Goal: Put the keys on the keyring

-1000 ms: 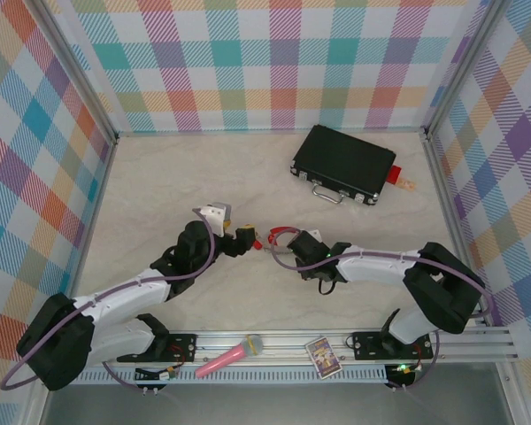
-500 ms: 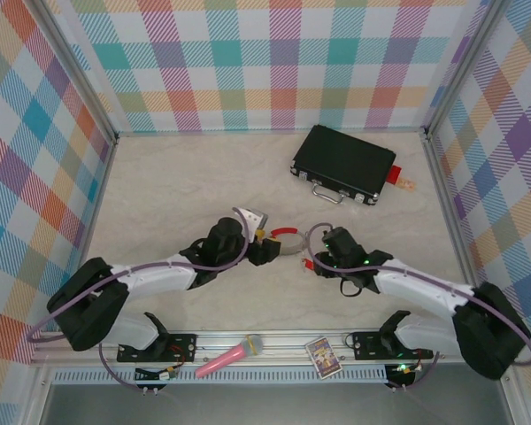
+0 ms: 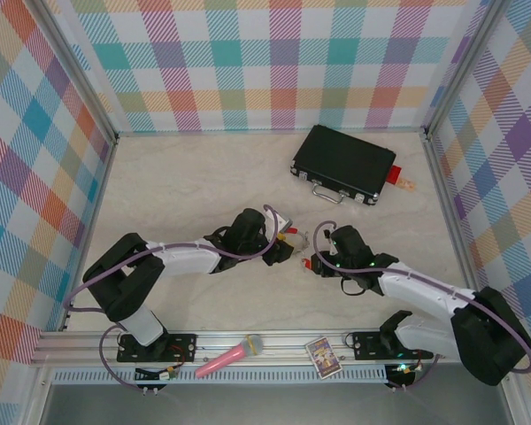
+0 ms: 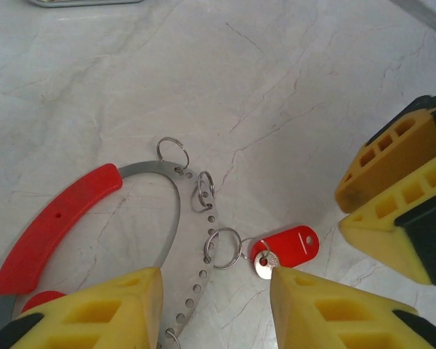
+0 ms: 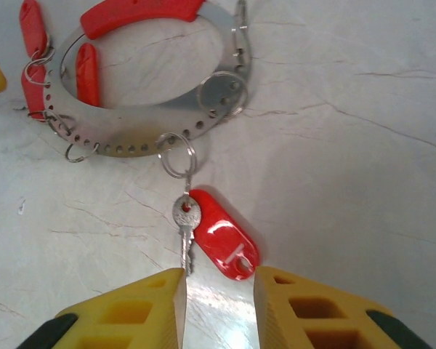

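The keyring (image 5: 131,143), a grey perforated metal band with a red arc, is seen lying flat near the middle of the marbled table (image 3: 186,186), between the two grippers. The left gripper (image 4: 215,291) is poised low over it with its yellow fingers (image 4: 94,313) spread. The perforated band and a small wire loop are framed in the gap, and nothing is pinched. A small metal key (image 4: 263,263) is found right at the tip of one of those fingers. That key and a red key tag (image 5: 221,234) are joined to a loop that overlaps the band's outer edge; whether the loop is threaded through a hole cannot be told. The right gripper (image 5: 219,280) is set just at the tag's free end, its fingers parted by a narrow gap and closed on nothing. Further red tags (image 5: 87,73) are seen at the ring's far side, one of them inside the ring. A black case (image 3: 343,165) is seen well apart, towards the back of the table.
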Available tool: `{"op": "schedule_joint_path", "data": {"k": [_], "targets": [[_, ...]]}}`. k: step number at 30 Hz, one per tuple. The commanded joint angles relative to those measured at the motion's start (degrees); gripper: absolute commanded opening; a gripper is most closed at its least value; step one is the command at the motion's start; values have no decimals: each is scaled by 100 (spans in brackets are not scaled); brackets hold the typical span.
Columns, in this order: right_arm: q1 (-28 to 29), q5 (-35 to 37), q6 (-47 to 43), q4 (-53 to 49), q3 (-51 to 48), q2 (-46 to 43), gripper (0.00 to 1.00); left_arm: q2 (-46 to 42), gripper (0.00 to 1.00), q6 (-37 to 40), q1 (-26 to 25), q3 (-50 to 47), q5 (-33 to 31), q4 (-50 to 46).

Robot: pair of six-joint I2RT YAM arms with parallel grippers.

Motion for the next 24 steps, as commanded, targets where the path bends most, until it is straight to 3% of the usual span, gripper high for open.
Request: {"op": "schedule_joint_path", "data": {"k": [1,16,23,24], "targets": [[-50,-391,-120,598,133,328,29,53,41,16,-56,66,195,30],[-164,-612,-303,1040,593,1411,25,37,40,-158,-57,-80,215,134],[-189,-725,-329,1096,624,1715,17,-2,40,-174,-67,-99,187,90],[-188,-733,-374,1102,634,1710,12,-14,40,-173,-63,-92,179,99]]}}
